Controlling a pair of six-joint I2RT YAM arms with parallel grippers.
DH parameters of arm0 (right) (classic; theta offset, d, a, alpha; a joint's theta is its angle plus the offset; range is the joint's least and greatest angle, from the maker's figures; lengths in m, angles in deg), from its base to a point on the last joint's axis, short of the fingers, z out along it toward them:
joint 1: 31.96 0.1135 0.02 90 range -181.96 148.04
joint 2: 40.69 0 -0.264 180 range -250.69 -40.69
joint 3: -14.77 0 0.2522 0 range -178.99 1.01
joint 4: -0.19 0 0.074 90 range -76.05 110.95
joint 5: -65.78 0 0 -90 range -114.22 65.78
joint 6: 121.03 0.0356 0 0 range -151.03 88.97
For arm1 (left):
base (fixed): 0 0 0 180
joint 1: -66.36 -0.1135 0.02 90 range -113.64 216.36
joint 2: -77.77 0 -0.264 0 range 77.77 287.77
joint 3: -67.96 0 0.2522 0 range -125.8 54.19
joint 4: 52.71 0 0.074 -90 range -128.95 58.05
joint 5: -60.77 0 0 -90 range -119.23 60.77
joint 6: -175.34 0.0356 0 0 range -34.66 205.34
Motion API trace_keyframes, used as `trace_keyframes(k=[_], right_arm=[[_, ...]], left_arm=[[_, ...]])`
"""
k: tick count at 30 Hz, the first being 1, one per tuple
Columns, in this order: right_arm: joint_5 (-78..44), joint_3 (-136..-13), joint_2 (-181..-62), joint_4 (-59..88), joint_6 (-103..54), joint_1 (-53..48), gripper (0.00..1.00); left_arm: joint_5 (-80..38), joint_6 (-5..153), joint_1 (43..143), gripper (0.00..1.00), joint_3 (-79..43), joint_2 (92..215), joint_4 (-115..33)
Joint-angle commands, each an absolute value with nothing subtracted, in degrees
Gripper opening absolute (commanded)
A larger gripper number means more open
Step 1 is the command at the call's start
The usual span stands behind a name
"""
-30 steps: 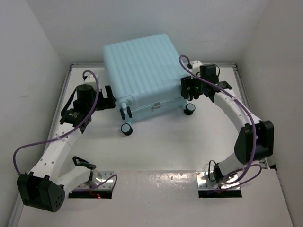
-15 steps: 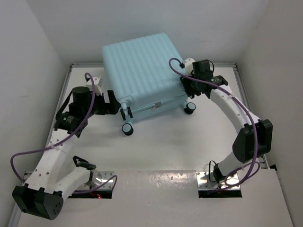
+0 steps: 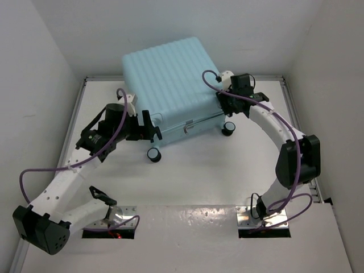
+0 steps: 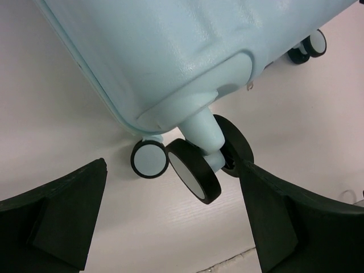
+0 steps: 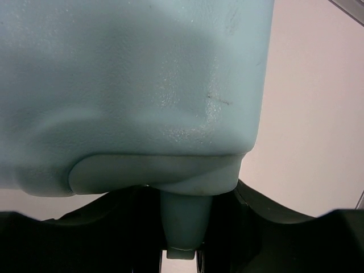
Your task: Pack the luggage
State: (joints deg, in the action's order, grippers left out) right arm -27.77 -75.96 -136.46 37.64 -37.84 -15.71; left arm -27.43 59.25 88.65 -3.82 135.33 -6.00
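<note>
The luggage (image 3: 168, 79) is a pale aqua ribbed suitcase. It lies closed at the back middle of the table, wheels toward me. My left gripper (image 3: 151, 129) is open at its front-left corner. In the left wrist view my left gripper (image 4: 172, 165) has its black fingers spread either side of a black twin wheel (image 4: 193, 173), not touching it. My right gripper (image 3: 223, 107) is at the right corner. In the right wrist view my right gripper (image 5: 187, 190) has its fingers pressed in beside the aqua wheel stem (image 5: 185, 227), under the shell (image 5: 131, 74).
Two more black wheels (image 3: 152, 154) (image 3: 228, 128) stick out toward me from the case. White walls close in on the left, right and back. The white table (image 3: 199, 176) lies between the case and the arm bases.
My left arm has swung right and forward, bringing its open gripper up to the front-left wheel. My right gripper has stayed at the right corner wheel.
</note>
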Motion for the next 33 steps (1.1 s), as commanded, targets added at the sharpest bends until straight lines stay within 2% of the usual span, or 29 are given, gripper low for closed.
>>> trace_keyframes(k=[1,4,5,13,18,24,26,29,30,31,33], right_arm=[[-23.1,-78.5,-138.2,25.9,-35.6,-13.4,0.41],[-21.6,-78.4,-136.0,27.7,-34.3,-13.6,0.69],[-20.3,-78.4,-134.2,29.1,-33.8,-13.5,0.75],[-14.0,-76.9,-126.0,34.8,-29.0,-15.3,0.84],[-11.6,-75.6,-123.0,36.8,-28.3,-17.2,0.85],[-7.5,-75.3,-119.8,39.5,-26.4,-20.4,0.85],[-4.1,-74.0,-117.7,39.6,-25.1,-22.3,0.82],[3.1,-65.8,-113.4,37.2,-21.9,-24.0,0.78],[4.0,-63.7,-112.2,36.4,-19.9,-23.7,0.76],[6.0,-57.4,-110.2,32.7,-19.0,-23.4,0.76],[6.3,-53.0,-107.3,29.6,-14.5,-21.4,0.72]], left_arm=[[-30.4,55.1,90.6,1.00,-6.4,136.6,-4.8],[-30.4,52.4,91.2,1.00,-6.9,138.1,-4.8],[-29.8,51.6,91.2,1.00,-7.4,139.2,-4.8],[-21.8,46.8,92.6,1.00,-9.3,141.7,-4.2],[-16.8,46.8,93.2,1.00,-9.3,143.0,-7.8],[-18.3,43.2,94.4,1.00,-8.1,147.1,-11.0],[-19.0,42.0,94.4,1.00,-8.1,147.6,-11.7],[-20.6,39.6,94.4,0.83,-8.1,149.0,-13.5],[-21.1,39.6,94.4,0.72,-8.1,149.0,-13.6],[-22.2,38.9,94.4,0.66,-8.1,149.0,-14.1],[-23.0,38.1,94.4,0.56,-8.1,149.0,-14.1]])
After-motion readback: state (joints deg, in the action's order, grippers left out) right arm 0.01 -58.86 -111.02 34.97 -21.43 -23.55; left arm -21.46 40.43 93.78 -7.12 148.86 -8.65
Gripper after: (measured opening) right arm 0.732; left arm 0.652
